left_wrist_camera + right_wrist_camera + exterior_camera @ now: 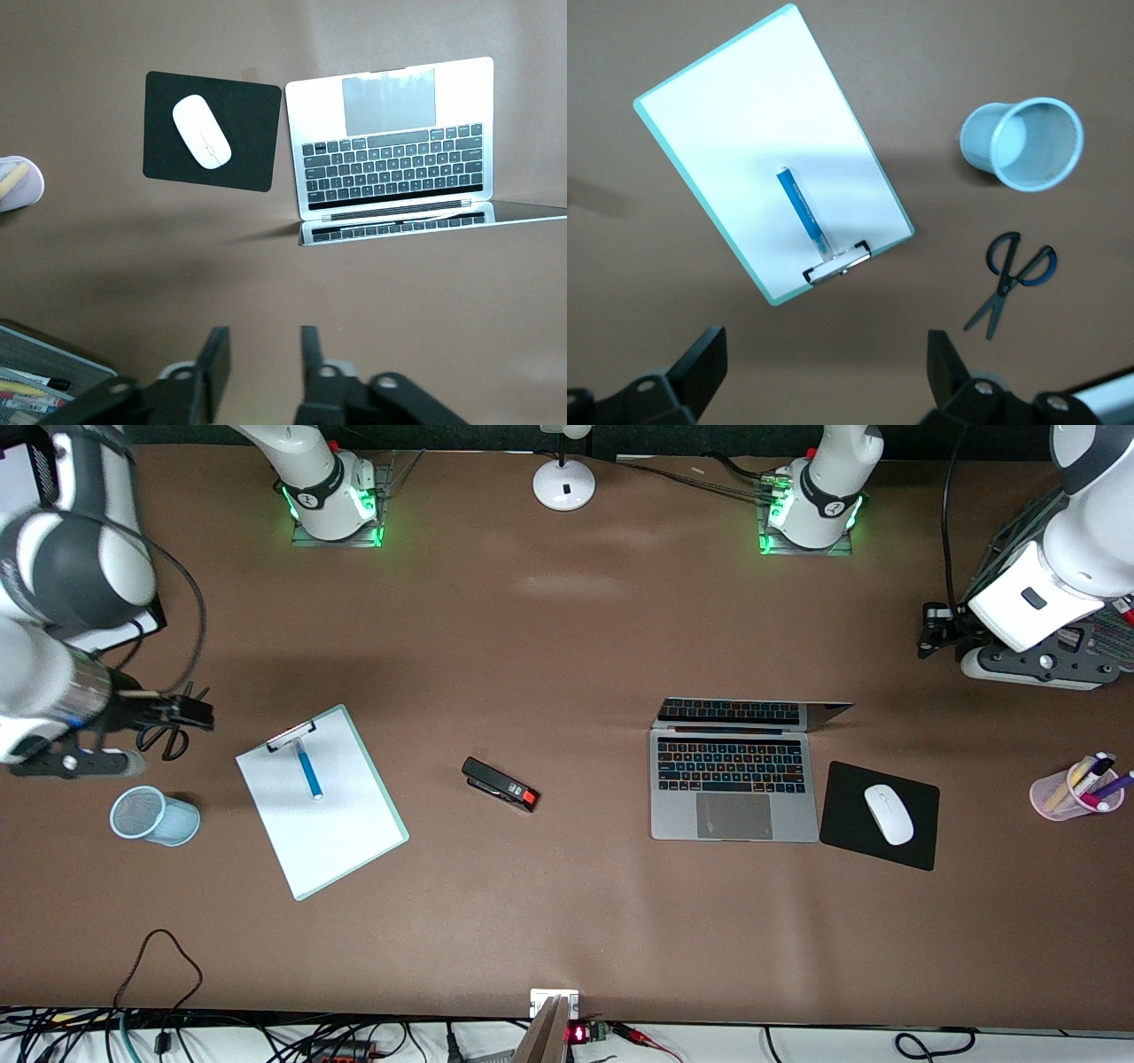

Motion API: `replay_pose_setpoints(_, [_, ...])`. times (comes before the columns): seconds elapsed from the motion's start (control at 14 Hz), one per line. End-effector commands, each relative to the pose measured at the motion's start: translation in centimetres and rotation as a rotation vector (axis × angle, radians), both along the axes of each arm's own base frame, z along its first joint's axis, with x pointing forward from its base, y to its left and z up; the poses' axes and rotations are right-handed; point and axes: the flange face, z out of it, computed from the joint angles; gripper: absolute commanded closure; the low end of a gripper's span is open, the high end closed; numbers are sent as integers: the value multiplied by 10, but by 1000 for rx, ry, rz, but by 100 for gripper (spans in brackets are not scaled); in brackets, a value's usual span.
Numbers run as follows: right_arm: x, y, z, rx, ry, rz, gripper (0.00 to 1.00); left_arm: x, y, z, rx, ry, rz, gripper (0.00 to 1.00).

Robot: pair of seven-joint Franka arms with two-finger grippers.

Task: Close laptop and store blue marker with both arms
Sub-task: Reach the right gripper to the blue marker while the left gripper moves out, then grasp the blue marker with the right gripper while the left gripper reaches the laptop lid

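Left black two-finger gripper [259, 372]: hovering high over bare brown table [567, 646] at the left arm's end, fingers parted a little, nothing between them. Right black two-finger gripper [824, 376]: hovering at the right arm's end above the black-and-blue scissors [1013, 279], fingers spread wide, likewise empty.

Outward from the left gripper: slim silver-grey laptop with black keys and grey trackpad [733, 784], lid up and leaning back, not yet closed. Just beside it, toward the left arm's end, black rectangular mouse pad [880, 815] carrying a white oval mouse [888, 813]. Pink mesh cup of pens [1075, 788] near the table edge.

Outward from the right gripper: white clipboard with teal edging and a metal clip [321, 810], with the slim light-blue marker [309, 771] lying on the sheet, one end by the clip. Pale blue mesh cup [155, 816] standing empty beside the clipboard, the likely home for the marker. Black stapler with a red tip [500, 784] between clipboard and laptop.

Judged progress: nothing done yet; both the lid closing and the marker stowing remain.

No readable brand, label or writing anywhere; keyboard legends too small to read.
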Motion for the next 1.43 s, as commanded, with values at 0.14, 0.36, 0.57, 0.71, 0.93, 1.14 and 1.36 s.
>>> replay_pose_setpoints(0.14, [22,17,-66,-14,11,88,0,6,-6,6,-3,23,6,100])
replay_pose_setpoints(0.36, [32,21,-107,-22,7,118,0,-9,-32,0,-87,122,-8,100])
replay_pose_setpoints(0.57, [37,29,-139,-23,15,138,0,-28,-75,-3,-90,198,37,100])
replay_pose_setpoints(0.71, [38,33,-155,-20,18,154,0,-37,-106,-13,-74,222,25,100])
replay_pose_setpoints(0.93, [37,41,-179,-16,27,199,0,-37,-138,-52,-93,181,-5,100])
replay_pose_setpoints(1.14, [40,42,-199,17,29,377,0,-39,-141,-92,-88,172,22,100])
replay_pose_setpoints(1.36, [39,38,-218,78,37,354,0,-44,-145,-133,-91,140,25,100])
